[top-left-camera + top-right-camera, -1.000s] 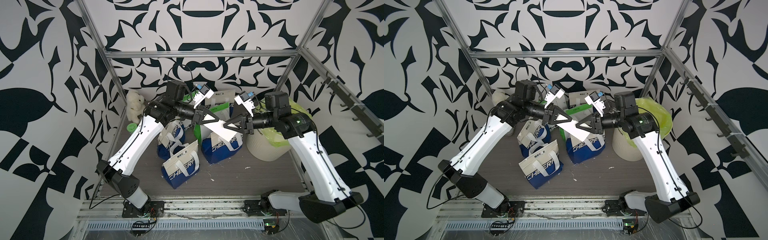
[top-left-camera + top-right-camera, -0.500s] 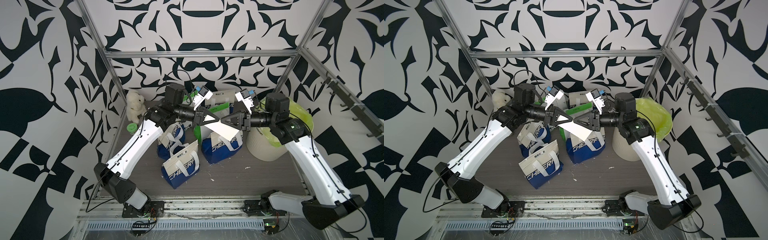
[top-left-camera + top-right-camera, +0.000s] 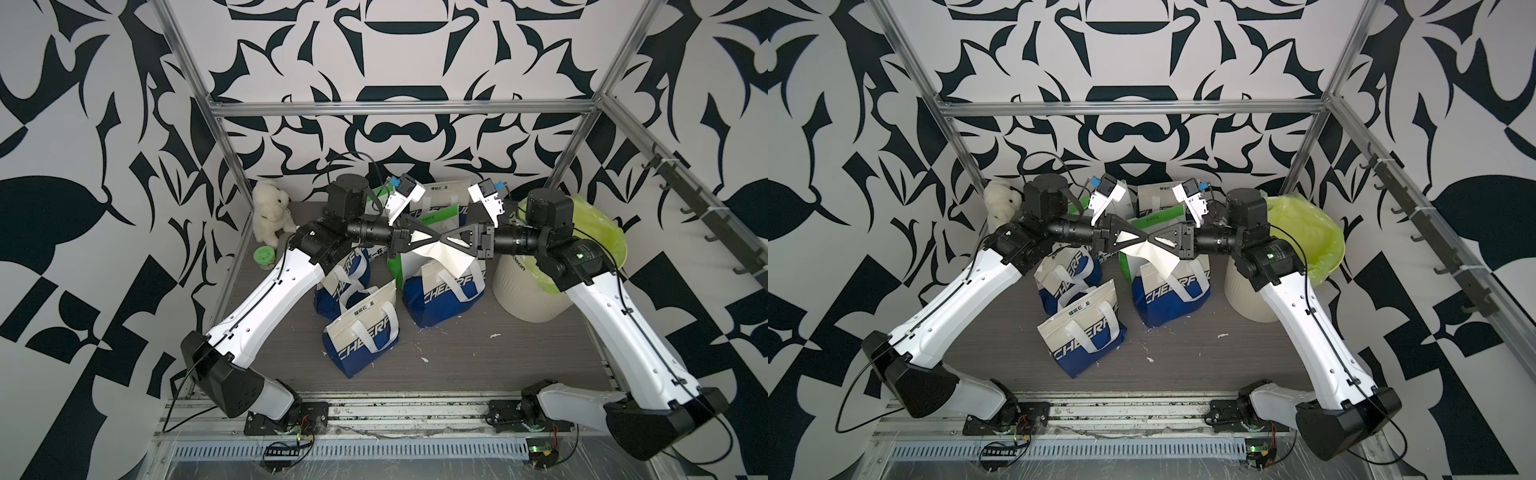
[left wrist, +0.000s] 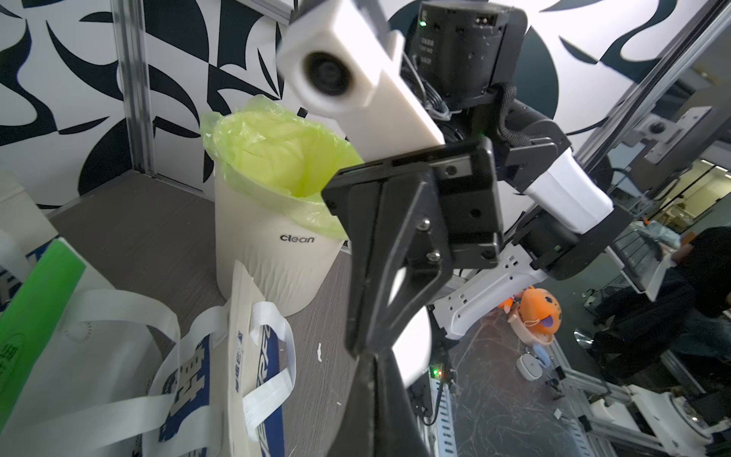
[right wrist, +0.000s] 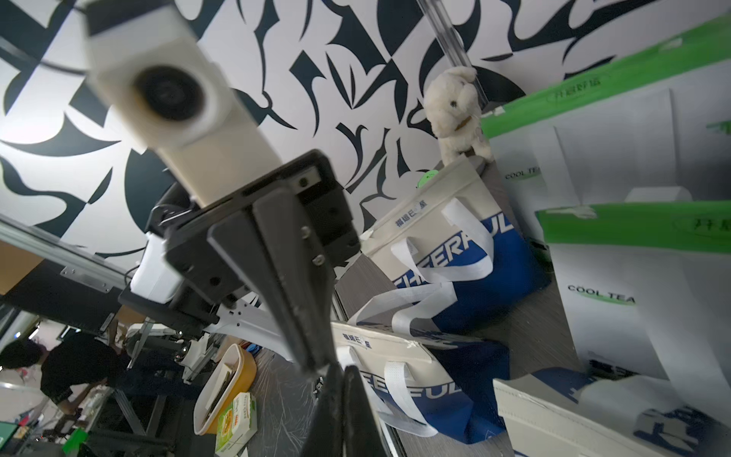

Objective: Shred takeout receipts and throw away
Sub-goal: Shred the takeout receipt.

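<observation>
Both grippers met tip to tip in the air, above the bags [image 3: 440, 299] that stood in the middle of the table [image 3: 519, 361], toward its far edge. The left gripper [image 3: 437, 240] and the right gripper [image 3: 447, 240] each had its jaws clenched on the upper edge of one receipt [image 3: 440, 259]. The receipt hung below them as a creased white sheet. Whether its lower corner touched a bag I could not tell.

The step in hand, as I judged it, was the tear. The two grips sat very close together, which was good: the paper between them was short and should split there. I thought it best to move one wrist toward me and the other away, not simply pull apart, because thin paper slips out of a straight pull. I also wanted to carry both halves over the bin [image 3: 532, 291] at the far right corner before letting go. Otherwise pieces would fall into the open bags, or join the scraps [image 3: 494, 335] on the table.
</observation>
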